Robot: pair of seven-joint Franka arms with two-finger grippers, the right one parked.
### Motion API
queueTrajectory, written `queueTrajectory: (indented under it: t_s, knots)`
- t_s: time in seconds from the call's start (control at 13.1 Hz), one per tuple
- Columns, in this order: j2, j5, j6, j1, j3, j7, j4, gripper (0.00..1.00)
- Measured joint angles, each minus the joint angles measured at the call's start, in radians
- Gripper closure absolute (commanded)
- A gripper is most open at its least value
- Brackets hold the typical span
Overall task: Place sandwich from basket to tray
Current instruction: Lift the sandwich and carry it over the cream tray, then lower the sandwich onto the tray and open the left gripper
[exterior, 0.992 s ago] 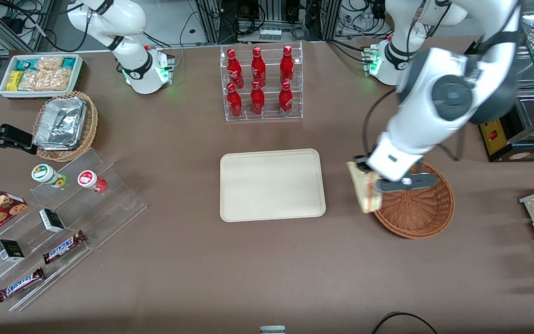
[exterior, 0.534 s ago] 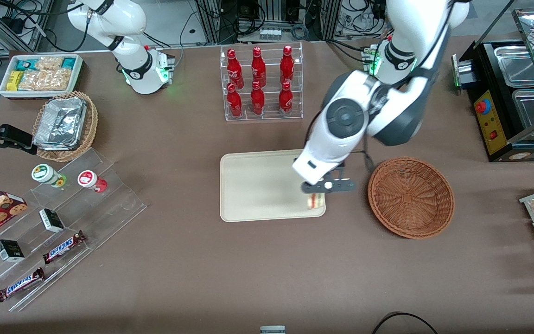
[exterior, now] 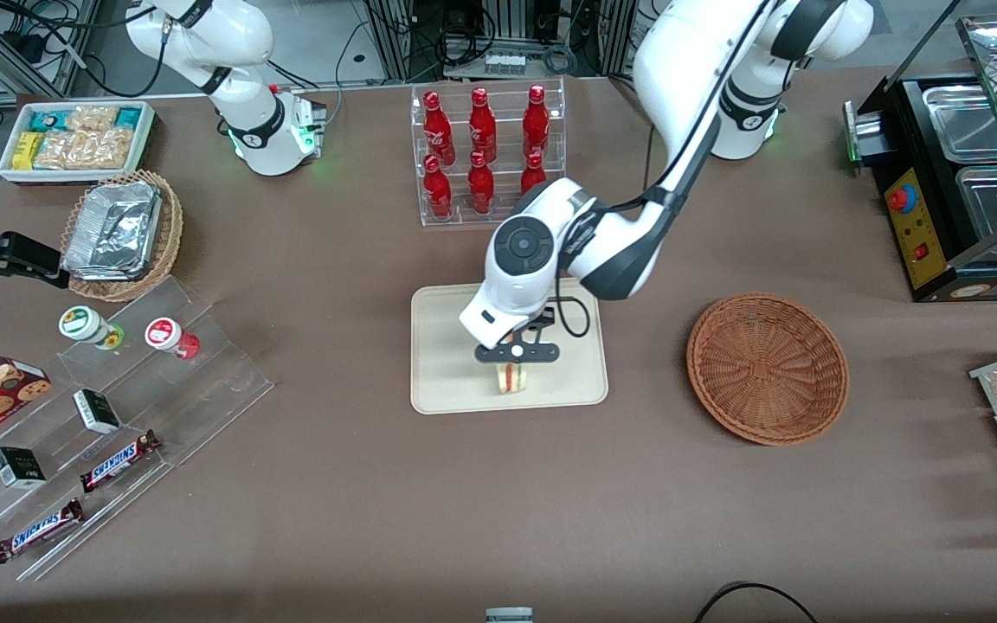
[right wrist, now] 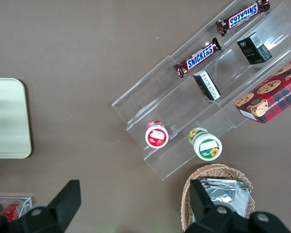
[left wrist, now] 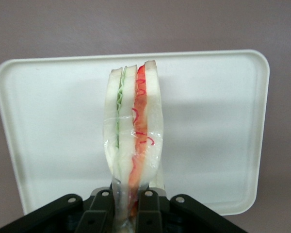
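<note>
My gripper (exterior: pixel 513 363) (left wrist: pixel 128 204) is shut on the clear-wrapped sandwich (exterior: pixel 511 378) (left wrist: pixel 133 126), a wedge of white bread with green and red filling. It holds the wedge over the cream tray (exterior: pixel 447 381) (left wrist: pixel 218 121), over the part nearest the front camera. Whether the sandwich touches the tray I cannot tell. The reddish-brown wicker basket (exterior: pixel 767 368) sits empty on the table beside the tray, toward the working arm's end.
A clear rack of red bottles (exterior: pixel 488 156) stands farther from the front camera than the tray. Toward the parked arm's end are a tan basket with foil containers (exterior: pixel 122 234), a white snack bin (exterior: pixel 76 138) and acrylic steps (exterior: pixel 118 415) with snack bars and jars.
The arm has carried the sandwich from above the basket's edge across to the tray, then further along it toward the parked arm's end. The basket is left empty.
</note>
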Motion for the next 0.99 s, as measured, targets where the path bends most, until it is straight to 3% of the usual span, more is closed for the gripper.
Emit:
queueTrajectory:
  t_s: [0.31,0.38,0.46,0.53,0.99]
  knots:
    - [0.061,0.002,0.01,-0.031,0.0,0.0,0.004,1.0]
    - [0.07,0.007,0.01,-0.035,0.0,0.0,0.004,0.72]
    - [0.077,0.015,0.01,-0.038,0.0,0.0,0.004,0.19]
    - [0.082,0.019,0.01,-0.039,0.001,0.0,0.004,0.0]
    - [0.056,0.022,-0.02,-0.036,0.023,-0.022,0.047,0.0]
